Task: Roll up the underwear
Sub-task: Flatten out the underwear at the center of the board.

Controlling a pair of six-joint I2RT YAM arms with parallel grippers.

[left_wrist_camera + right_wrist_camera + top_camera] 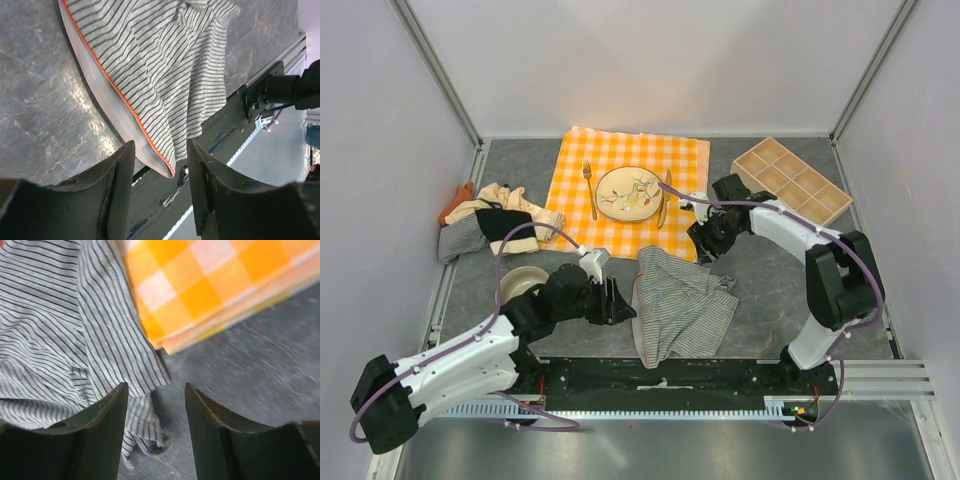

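Striped underwear (682,305) is lying crumpled at the table's (775,300) near edge, its hem overhanging the mounting rail (720,378). The left gripper (623,303) and right gripper (705,245) are hanging released and empty. Risk: the right fingers pinching the checked tablecloth (570,195) that is lying against the garment's far corner.

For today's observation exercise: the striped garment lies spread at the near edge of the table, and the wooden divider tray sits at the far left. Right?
No. The wooden divider tray sits at the far right, as the top external view shows. The striped garment does lie spread at the near edge of the table.
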